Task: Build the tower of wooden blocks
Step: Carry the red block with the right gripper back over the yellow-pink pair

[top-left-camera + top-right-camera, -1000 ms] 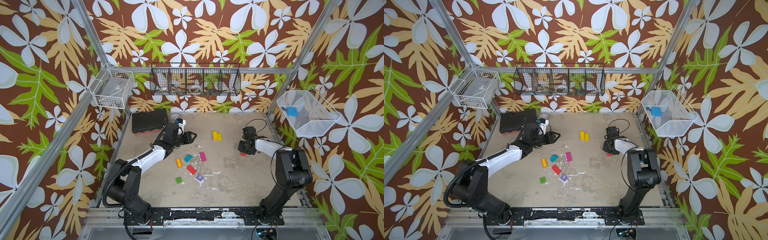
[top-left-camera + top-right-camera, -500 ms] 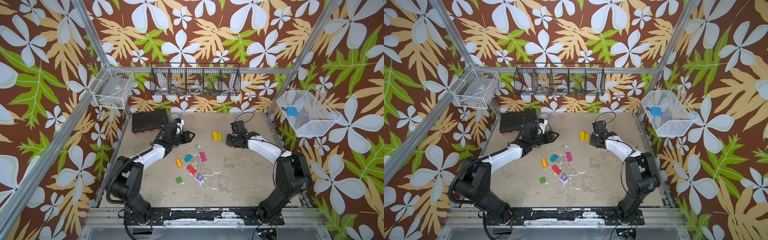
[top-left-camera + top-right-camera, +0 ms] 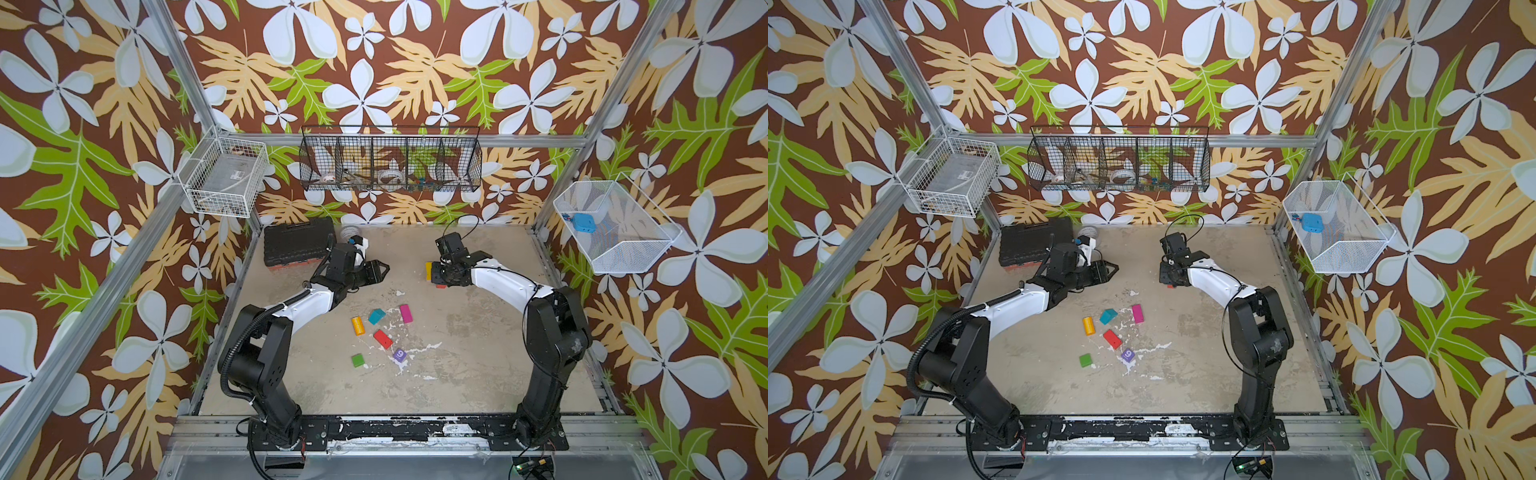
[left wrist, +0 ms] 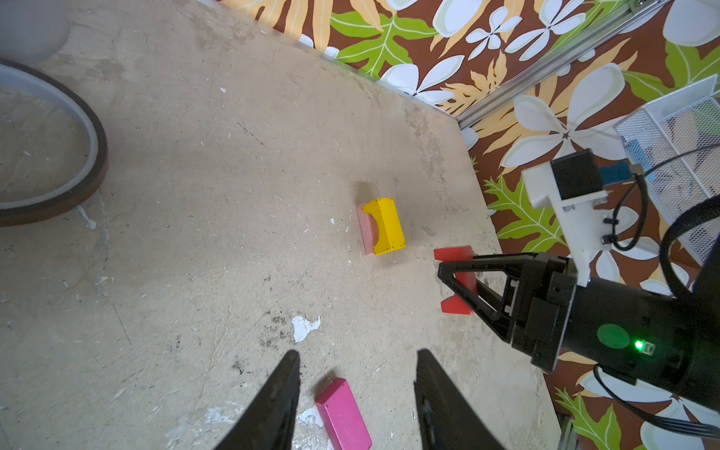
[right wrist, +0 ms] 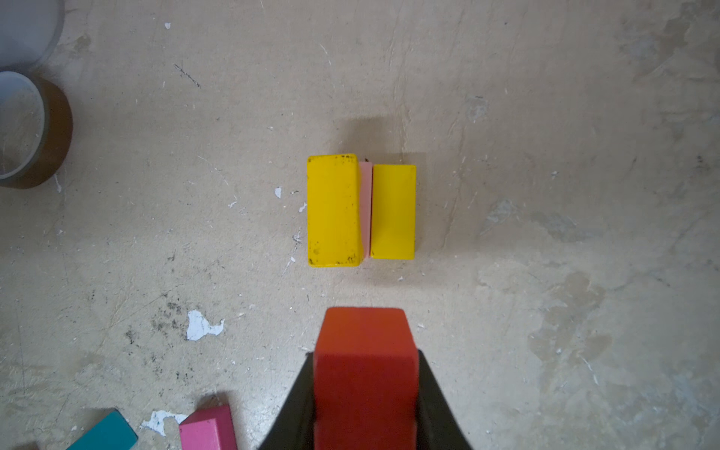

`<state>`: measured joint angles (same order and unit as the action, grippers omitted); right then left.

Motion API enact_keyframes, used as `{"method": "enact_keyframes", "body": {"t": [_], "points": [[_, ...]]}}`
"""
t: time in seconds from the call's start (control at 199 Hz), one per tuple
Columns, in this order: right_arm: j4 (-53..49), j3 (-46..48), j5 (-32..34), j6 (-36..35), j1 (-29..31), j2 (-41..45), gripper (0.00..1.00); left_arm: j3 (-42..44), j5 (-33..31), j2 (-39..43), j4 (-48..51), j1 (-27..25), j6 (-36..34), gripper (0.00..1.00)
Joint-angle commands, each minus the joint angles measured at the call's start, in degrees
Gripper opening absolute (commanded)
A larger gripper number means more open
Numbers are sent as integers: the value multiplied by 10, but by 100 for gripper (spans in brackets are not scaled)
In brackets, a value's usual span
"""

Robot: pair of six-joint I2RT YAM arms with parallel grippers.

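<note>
At about one o'clock from the middle of the table [image 3: 478,374] in both top views, the right jaws are clamped on a red block [image 5: 366,382]. It is just beside a low cluster of three, at roughly the cluster's five o'clock and apart from it. In the cluster, a scuffed yellow block [image 5: 333,210] and a cleaner yellow brick [image 5: 393,212] lie side by side, with a pink block [image 5: 365,210] showing in the slit between them. The red block hangs above the table

At eleven o'clock from the middle, the left jaws stand apart with nothing in them, tips aimed toward three o'clock. Through their gap the left wrist view shows a magenta brick [image 4: 343,415] flat on the table, untouched

The other loose blocks lie near the middle, toward seven o'clock, all apart. An orange block [image 3: 357,325] has a teal block [image 3: 377,316] between it and the magenta brick. A red brick [image 3: 382,338] lies at the teal one's six o'clock, and a purple cube [image 3: 399,354] marked 9 at the red brick's five o'clock. A green block [image 3: 358,360] is at the cube's nine o'clock. A black toolbox [image 3: 297,245] fills the eleven o'clock corner
</note>
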<state>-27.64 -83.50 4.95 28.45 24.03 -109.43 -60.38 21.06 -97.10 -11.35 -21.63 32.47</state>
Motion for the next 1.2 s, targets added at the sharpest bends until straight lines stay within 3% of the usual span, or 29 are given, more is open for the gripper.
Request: {"method": "enact_keyframes", "body": {"t": [0.0,0.622,1.034,1.2], "points": [[-17,-21,6,1,1,-20,10,-7,1,-9,-14,0,-3,50],[-29,-121,-41,-6,3,-119,9,-65,23,-110,-38,0,17,49],[-25,-141,-61,-4,4,-141,9,-93,48,-165,-55,-6,31,48],[-31,-141,-38,-6,2,-138,7,-108,63,-185,-60,-11,39,46]]}}
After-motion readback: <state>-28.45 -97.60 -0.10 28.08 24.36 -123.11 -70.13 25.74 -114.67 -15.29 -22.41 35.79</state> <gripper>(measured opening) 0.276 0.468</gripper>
